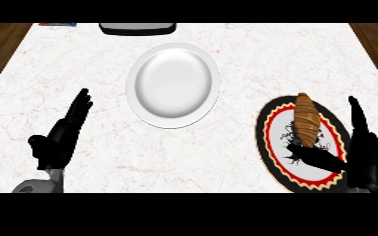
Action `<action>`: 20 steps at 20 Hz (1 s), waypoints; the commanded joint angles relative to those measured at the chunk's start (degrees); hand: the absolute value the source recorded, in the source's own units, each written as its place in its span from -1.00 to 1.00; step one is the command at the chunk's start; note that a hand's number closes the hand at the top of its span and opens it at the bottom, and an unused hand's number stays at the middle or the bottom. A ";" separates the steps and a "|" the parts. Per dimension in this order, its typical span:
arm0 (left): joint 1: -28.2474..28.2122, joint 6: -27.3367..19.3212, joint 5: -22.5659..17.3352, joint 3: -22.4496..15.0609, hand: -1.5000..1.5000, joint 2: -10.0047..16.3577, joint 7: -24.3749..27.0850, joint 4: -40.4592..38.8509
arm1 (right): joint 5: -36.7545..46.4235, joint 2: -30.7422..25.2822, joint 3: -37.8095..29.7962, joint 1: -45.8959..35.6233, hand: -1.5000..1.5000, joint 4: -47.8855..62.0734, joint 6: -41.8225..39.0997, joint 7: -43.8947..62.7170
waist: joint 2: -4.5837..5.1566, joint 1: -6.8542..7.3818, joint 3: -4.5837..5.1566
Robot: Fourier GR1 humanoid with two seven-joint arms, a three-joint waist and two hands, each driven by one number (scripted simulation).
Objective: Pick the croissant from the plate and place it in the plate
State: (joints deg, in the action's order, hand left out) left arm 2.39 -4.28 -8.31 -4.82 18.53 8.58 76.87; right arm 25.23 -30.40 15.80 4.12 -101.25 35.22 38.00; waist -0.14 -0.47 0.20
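Right robot hand (361, 152) spread wide at the croissant (304, 117), lower right of frame.
I see its fingers straight by the dark plate's (269, 125) right rim, thumb reaching to the croissant's lower end; contact I cannot tell. Left robot hand (59, 137) rests open, lower left. White plate (174, 85) sits upper centre on the worktop (88, 55).

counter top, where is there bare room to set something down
Bare marble lies between the left hand and the white plate, along the near edge below that plate, and in the far right corner beyond the patterned plate. Crowded at the right: the right hand is beside the croissant on that plate.
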 commanded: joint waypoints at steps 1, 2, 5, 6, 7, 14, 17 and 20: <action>0.78 2.63 -2.14 1.60 0.00 1.26 -3.57 2.34 | 4.07 0.72 2.13 -1.18 -1.00 -4.42 -5.91 11.84 | 0.05 0.52 -0.14; -0.63 2.58 -1.23 2.21 0.00 2.06 -1.71 1.77 | -0.37 -1.78 -1.95 -2.65 -1.00 -4.44 -9.55 12.84 | 0.07 0.56 -0.15; 0.21 1.50 0.35 1.20 0.00 -0.93 -1.00 1.29 | 5.04 0.21 -0.04 -3.53 -1.00 -4.94 -12.20 18.28 | 0.10 0.43 -0.17; 1.26 2.09 0.90 1.64 0.00 -1.11 1.05 -2.59 | 3.92 1.14 -1.02 -7.16 -1.00 -1.17 -13.78 18.72 | 0.19 0.54 -0.16; 0.12 3.11 0.31 3.10 0.00 0.57 1.38 -2.02 | 1.02 -0.96 -3.14 -4.03 -1.00 -3.22 -15.55 17.67 | 0.13 0.39 -0.17; -1.37 6.35 -0.94 4.86 0.00 0.74 -1.17 1.59 | 2.81 2.46 -2.65 -5.76 -1.00 -0.69 -21.70 19.68 | 0.10 0.66 -0.19; 1.39 1.68 3.66 2.67 0.00 -3.43 -1.75 -0.16 | 2.59 6.05 -3.71 -8.32 -1.00 7.66 -21.25 13.89 | 0.17 0.64 -0.21; 1.26 5.65 3.09 6.13 0.00 -2.31 -0.91 -1.42 | 5.55 8.27 -6.95 -8.15 -1.00 6.34 -23.00 13.38 | 0.13 0.49 -0.20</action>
State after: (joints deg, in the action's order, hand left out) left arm 2.73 -0.42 -6.03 -0.78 16.64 6.78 77.72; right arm 28.80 -25.32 11.09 -2.42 -96.70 14.48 52.43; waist -0.01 0.07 -0.01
